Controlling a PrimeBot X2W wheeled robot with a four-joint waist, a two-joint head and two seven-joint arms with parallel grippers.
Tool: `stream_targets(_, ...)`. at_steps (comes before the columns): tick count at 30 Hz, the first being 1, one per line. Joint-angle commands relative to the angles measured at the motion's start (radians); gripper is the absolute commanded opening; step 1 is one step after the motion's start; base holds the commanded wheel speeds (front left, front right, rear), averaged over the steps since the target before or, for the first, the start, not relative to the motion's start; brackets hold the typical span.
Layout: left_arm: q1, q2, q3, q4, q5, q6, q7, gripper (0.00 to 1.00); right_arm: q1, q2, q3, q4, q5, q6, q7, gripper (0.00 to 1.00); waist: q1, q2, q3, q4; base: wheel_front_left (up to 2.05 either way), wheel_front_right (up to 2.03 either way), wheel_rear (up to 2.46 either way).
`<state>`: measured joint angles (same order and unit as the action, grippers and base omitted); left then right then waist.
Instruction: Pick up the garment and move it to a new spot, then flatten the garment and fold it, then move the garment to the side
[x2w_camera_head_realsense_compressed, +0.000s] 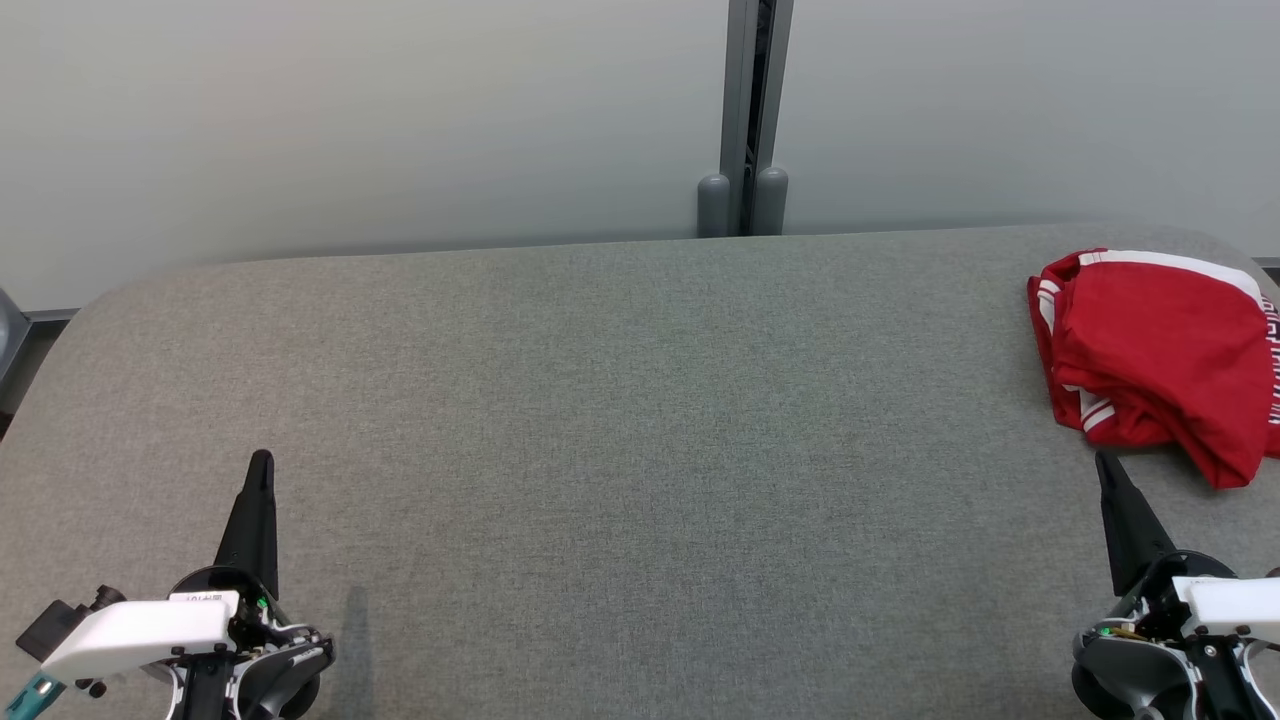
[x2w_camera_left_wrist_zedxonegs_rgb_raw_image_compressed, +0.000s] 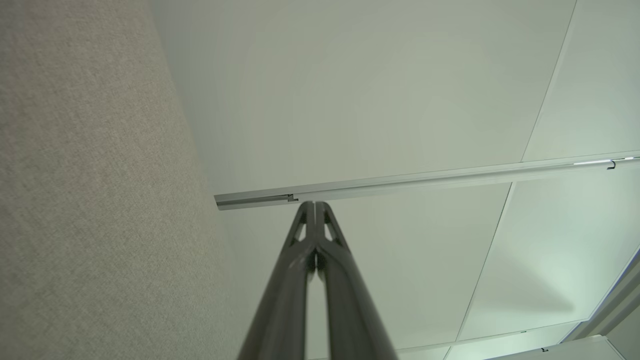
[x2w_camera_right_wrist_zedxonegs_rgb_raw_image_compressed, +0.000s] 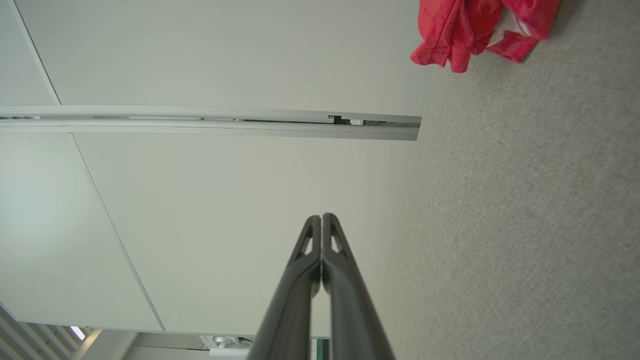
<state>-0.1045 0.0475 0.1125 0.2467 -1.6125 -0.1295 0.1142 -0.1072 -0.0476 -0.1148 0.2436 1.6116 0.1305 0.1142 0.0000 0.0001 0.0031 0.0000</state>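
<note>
The red garment (x2w_camera_head_realsense_compressed: 1160, 360) with white stripes lies bunched and rumpled.

Red garment (x2w_camera_head_realsense_compressed: 1150, 360) bunched at table (x2w_camera_head_realsense_compressed: 640, 400) R edge, near R gripper (x2w_camera_head_realsense_compressed: 1103, 462).

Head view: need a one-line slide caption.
Crumpled red garment lies at the far right of the grey table; left gripper and right gripper sit shut, empty, at the near edge.
</note>
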Motion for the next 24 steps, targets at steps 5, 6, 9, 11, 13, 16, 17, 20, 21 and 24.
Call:
stream_targets(5, -0.01, 0.005, 0.003, -0.003, -0.001, -0.003, 0.003, 0.0, -0.004, -0.004, 0.0, 0.002, 0.003, 0.0, 0.003, 0.0, 0.0, -0.0001, 0.0, 0.0, 0.0, 0.0, 0.0)
stream_targets(6, -0.01, 0.005, 0.003, -0.003, -0.001, -0.003, 0.003, 0.0, -0.004, -0.004, 0.0, 0.002, 0.003, 0.0, 0.003, 0.0, 0.0, -0.0001, 0.0, 0.0, 0.0, 0.0, 0.0)
stream_targets(9, -0.01, 0.005, 0.003, -0.003, -0.001, -0.003, 0.003, 0.0, -0.004, -0.004, 0.0, 0.002, 0.003, 0.0, 0.003, 0.0, 0.0, -0.0001, 0.0, 0.0, 0.0, 0.0, 0.0)
stream_targets(11, -0.01, 0.005, 0.003, -0.003, -0.001, -0.003, 0.003, 0.0, -0.004, -0.004, 0.0, 0.002, 0.003, 0.0, 0.003, 0.0, 0.0, -0.0001, 0.0, 0.0, 0.0, 0.0, 0.0)
stream_targets(13, -0.01, 0.005, 0.003, -0.003, -0.001, -0.003, 0.003, 0.0, -0.004, -0.004, 0.0, 0.002, 0.003, 0.0, 0.003, 0.0, 0.0, -0.0001, 0.0, 0.0, 0.0, 0.0, 0.0)
stream_targets(16, -0.01, 0.005, 0.003, -0.003, -0.001, -0.003, 0.003, 0.0, -0.004, -0.004, 0.0, 0.002, 0.003, 0.0, 0.003, 0.0, 0.0, -0.0001, 0.0, 0.0, 0.0, 0.0, 0.0)
stream_targets(17, -0.01, 0.005, 0.003, -0.003, -0.001, -0.003, 0.003, 0.0, -0.004, -0.004, 0.0, 0.002, 0.003, 0.0, 0.003, 0.0, 0.0, -0.0001, 0.0, 0.0, 0.0, 0.0, 0.0)
stream_targets(20, -0.01, 0.005, 0.003, -0.003, -0.001, -0.003, 0.003, 0.0, -0.004, -0.004, 0.0, 0.002, 0.003, 0.0, 0.003, 0.0, 0.0, -0.0001, 0.0, 0.0, 0.0, 0.0, 0.0)
stream_targets(21, -0.01, 0.005, 0.003, -0.003, -0.001, -0.003, 0.003, 0.0, -0.004, -0.004, 0.0, 0.002, 0.003, 0.0, 0.003, 0.0, 0.0, -0.0001, 0.0, 0.0, 0.0, 0.0, 0.0)
stream_targets(24, -0.01, 0.005, 0.003, -0.003, -0.001, -0.003, 0.003, 0.0, -0.004, -0.004, 0.0, 0.002, 0.003, 0.0, 0.003, 0.0, 0.0, -0.0001, 0.0, 0.0, 0.0, 0.0, 0.0)
